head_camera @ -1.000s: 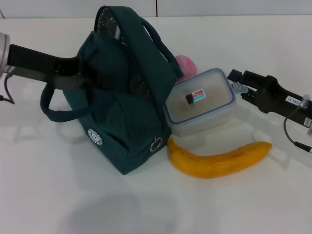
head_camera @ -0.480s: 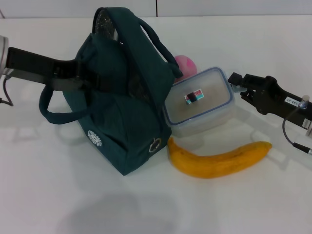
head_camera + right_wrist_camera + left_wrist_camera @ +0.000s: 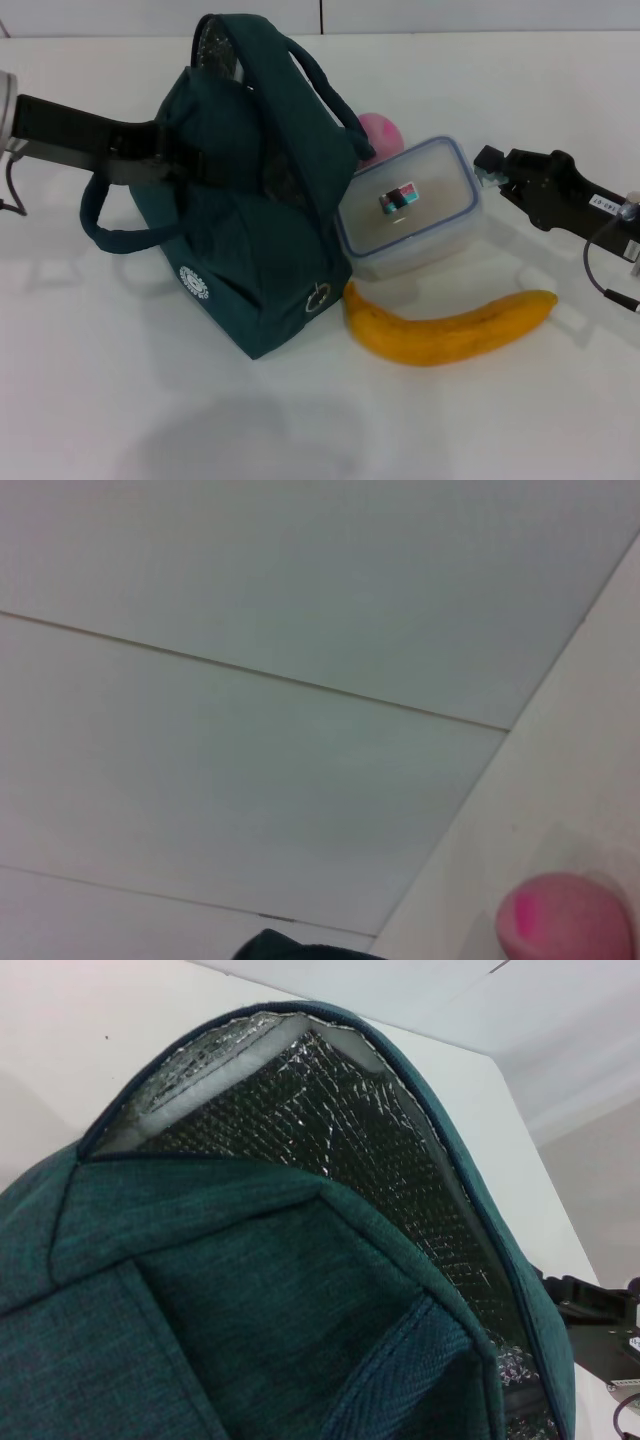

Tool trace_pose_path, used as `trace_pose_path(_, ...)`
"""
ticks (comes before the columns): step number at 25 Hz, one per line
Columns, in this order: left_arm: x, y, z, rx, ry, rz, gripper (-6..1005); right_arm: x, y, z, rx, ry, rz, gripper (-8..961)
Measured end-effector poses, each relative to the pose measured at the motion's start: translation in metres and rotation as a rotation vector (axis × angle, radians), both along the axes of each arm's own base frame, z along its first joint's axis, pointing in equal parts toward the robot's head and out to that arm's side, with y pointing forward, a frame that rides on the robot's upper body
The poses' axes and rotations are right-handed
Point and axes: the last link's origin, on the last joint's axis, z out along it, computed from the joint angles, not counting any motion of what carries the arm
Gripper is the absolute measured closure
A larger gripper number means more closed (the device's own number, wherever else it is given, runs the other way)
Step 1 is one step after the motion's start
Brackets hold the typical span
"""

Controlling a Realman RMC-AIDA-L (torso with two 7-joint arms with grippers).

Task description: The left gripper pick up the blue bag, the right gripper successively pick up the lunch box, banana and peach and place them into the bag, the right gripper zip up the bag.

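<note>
The blue bag (image 3: pixel 250 230) stands tilted on the white table, its mouth up and its foil lining (image 3: pixel 330 1120) showing. My left gripper (image 3: pixel 165 150) is shut on the bag's left side near a loop handle. The lunch box (image 3: pixel 410 210) lies just right of the bag, and the pink peach (image 3: pixel 380 133) sits behind it, half hidden by the bag. In front of the box lies the banana (image 3: pixel 450 328). My right gripper (image 3: pixel 486 165) hovers at the box's right end, very close to its rim. The peach (image 3: pixel 570 915) also shows in the right wrist view.
The bag's lower loop handle (image 3: pixel 110 225) hangs out to the left over the table. A thin cable (image 3: pixel 600 275) trails from the right arm near the banana's tip. Bare white table (image 3: pixel 300 420) lies in front.
The right gripper has nearly closed at the lunch box's end. The box has turned a little. The bag and left gripper have barely moved.
</note>
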Motion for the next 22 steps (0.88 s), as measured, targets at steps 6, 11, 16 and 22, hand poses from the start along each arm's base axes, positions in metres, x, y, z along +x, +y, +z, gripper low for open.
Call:
trace_pose_path(6, 0.001, 0.001, 0.002, 0.009, -0.011, -0.003, 955, 0.001, -0.002, 0.007, 0.032, 0.044, -0.008, 858)
trace_pose_path(11, 0.003, 0.001, 0.005, 0.019, -0.040, -0.012, 956, 0.006, -0.005, 0.010, 0.042, 0.054, -0.024, 855)
trace_pose_path(16, 0.005, -0.001, 0.006, 0.021, -0.061, -0.018, 956, 0.012, -0.011, 0.015, 0.056, 0.080, -0.043, 851)
trace_pose_path(22, 0.003, -0.002, 0.008, 0.024, -0.073, -0.015, 956, 0.020, -0.020, 0.024, 0.077, 0.130, -0.067, 847)
